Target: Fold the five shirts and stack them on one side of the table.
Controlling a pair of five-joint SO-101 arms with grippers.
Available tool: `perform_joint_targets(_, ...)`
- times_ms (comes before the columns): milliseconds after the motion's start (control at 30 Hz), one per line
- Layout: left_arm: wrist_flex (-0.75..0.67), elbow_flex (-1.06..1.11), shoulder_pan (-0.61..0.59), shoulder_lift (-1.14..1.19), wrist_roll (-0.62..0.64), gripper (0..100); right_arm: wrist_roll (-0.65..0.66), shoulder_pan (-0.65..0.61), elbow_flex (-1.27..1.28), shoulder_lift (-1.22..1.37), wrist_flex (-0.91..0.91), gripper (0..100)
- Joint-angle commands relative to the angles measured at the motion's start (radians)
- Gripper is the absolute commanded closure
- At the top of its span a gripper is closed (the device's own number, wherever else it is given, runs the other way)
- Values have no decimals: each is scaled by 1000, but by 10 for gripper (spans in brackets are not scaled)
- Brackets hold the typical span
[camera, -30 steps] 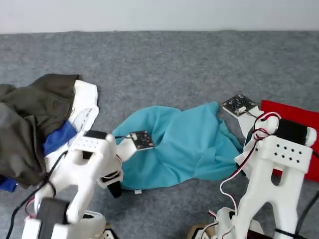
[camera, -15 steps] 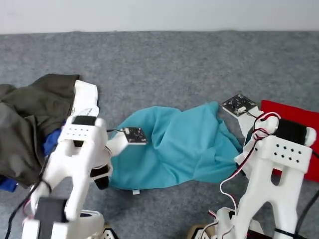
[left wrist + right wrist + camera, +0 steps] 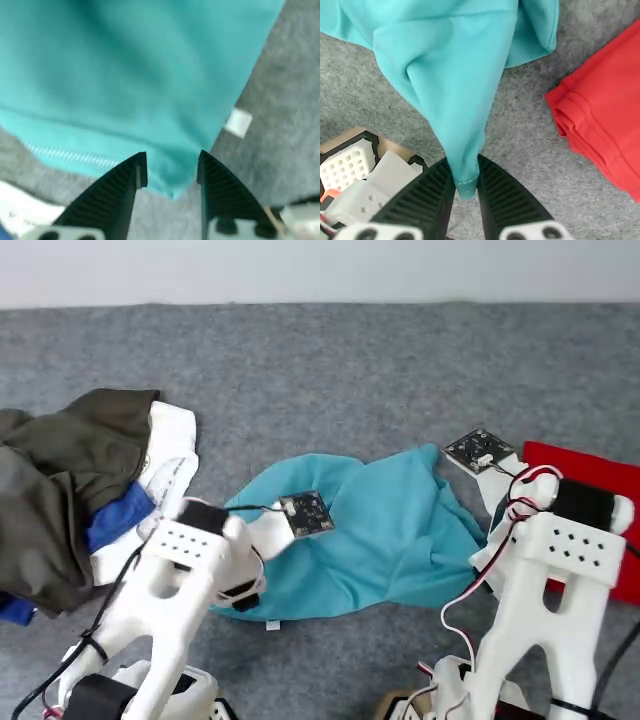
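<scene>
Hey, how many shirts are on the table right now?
5: teal cloth shirt, centre; folded red cloth shirt, right edge; dark olive shirt, white shirt and blue shirt heaped at left, perhaps hiding more.

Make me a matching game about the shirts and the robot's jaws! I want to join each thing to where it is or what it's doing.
Things
1. crumpled teal fabric shirt
2. folded red fabric shirt
3. dark olive fabric garment
4. left arm's jaws

Places or states
A. open, with a teal hem corner between them
B. on top of the clothes pile at the table's left side
C. spread in the middle, between the two arms
D. lying flat at the table's right edge

Pairs: 1-C, 2-D, 3-B, 4-A
</scene>
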Motion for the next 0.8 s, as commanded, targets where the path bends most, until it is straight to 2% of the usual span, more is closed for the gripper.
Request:
perform_joint_targets(0, -91, 70, 18, -32, 21, 823, 2, 15, -8, -33, 35, 989)
perform_joint_targets(233, -60, 226, 9, -34, -31, 823, 2, 16, -8, -33, 36, 989)
perform_joint_targets(333, -46, 222, -66, -34, -48, 823, 2, 16, -8, -33, 36, 989)
perform_joint_targets(433, 26, 200, -129, -40, -115, 824, 2, 16, -8, -33, 36, 989)
perform_joint_targets(567, 149, 94, -189, -43, -137, 846, 2, 31, -11, -33, 36, 989)
perform_joint_targets(767, 319, -165, -146, -43, -137, 851, 8, 73, -12, -33, 36, 989)
